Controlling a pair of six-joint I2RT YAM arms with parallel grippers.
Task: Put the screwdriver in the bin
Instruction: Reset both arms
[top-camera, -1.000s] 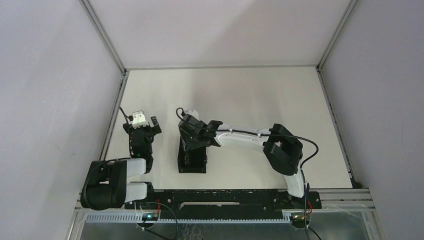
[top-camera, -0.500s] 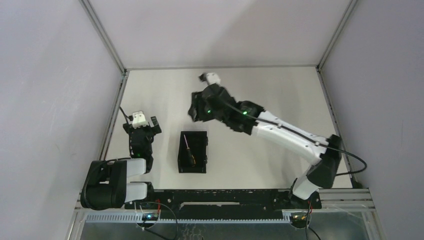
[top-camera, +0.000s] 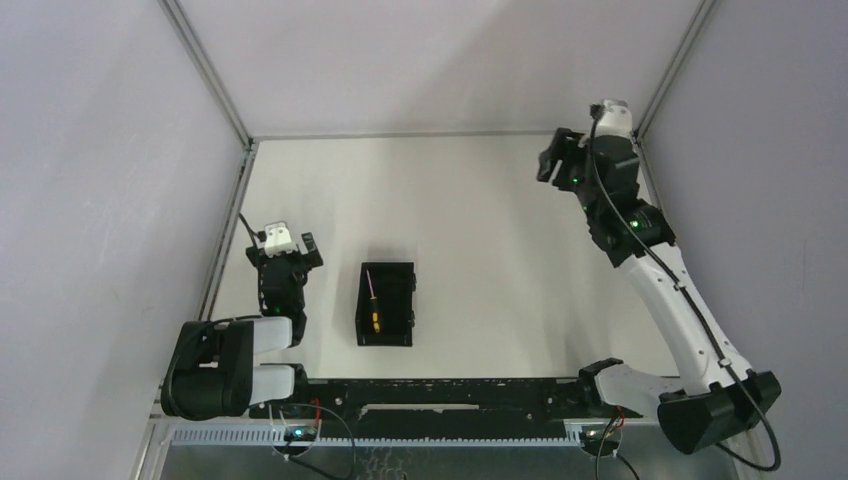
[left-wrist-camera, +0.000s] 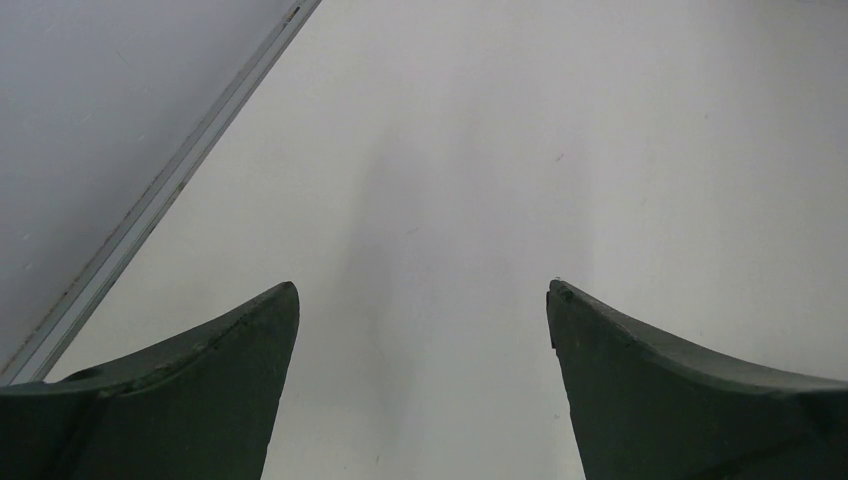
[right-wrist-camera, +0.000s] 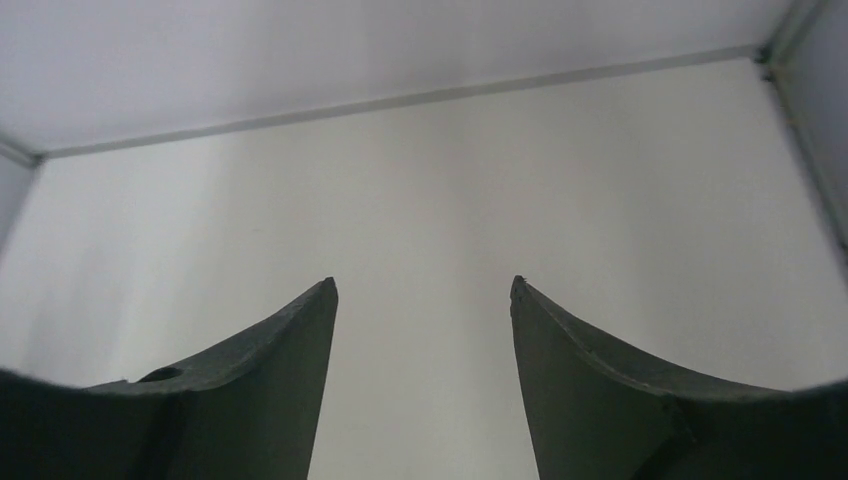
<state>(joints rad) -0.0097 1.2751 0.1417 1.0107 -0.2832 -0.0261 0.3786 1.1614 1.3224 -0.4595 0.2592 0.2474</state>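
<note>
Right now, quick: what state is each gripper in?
Left gripper: open, holding nothing.
Right gripper: open, holding nothing; the screwdriver lies in the bin.

Around me I see a plain white tabletop, hemmed by pale grey walls, with thin metal rails running along its edges.

The right gripper has swung off the bin to the far right corner, jaws apart and empty. The screwdriver now lies uncovered inside the bin, well in front of the gripper.
</note>
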